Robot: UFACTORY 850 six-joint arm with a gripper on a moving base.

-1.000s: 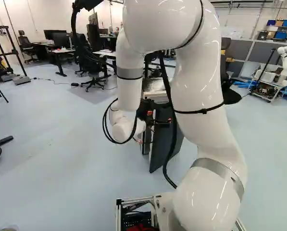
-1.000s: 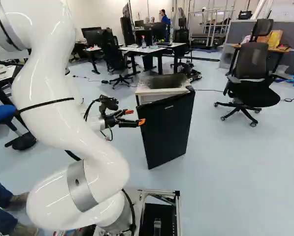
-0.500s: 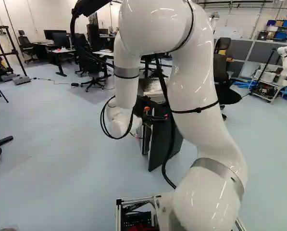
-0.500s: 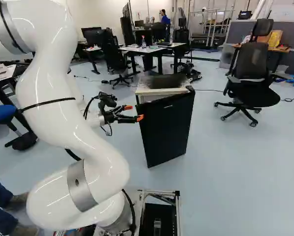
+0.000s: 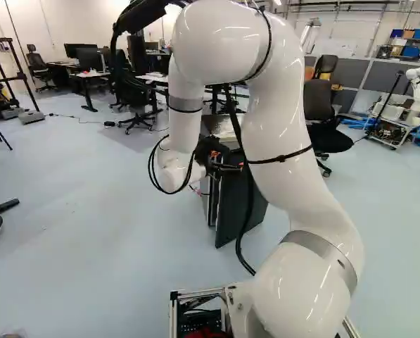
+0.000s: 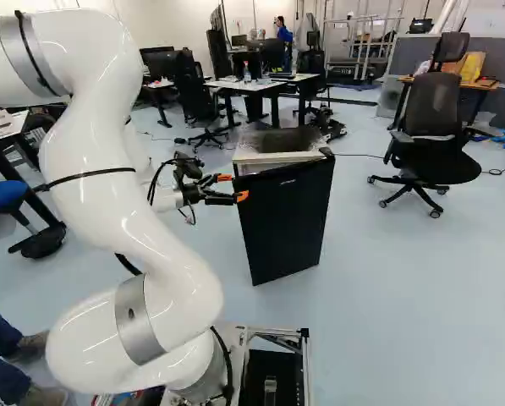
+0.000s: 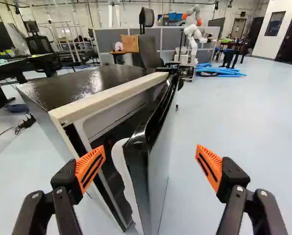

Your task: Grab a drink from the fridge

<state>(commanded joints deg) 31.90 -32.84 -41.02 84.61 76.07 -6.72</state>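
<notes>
Fridge (image 7: 87, 85) found ajar; its door (image 7: 158, 164) is straddled by the end effector (image 7: 150, 149), one finger toward the gap and one outside, presumably so that the free edge can be caught and swung wider; the fingers are spread wide, nothing is gripped, and no contact is seen; the drink is not visible, presumably stored inside; wider access is judged necessary before any reach.

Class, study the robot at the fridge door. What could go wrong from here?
The open gripper might nudge the door shut, as it stands only ajar. One finger faces the gap, so it could strike the cabinet. The cable looping beside the wrist might snag.
</notes>
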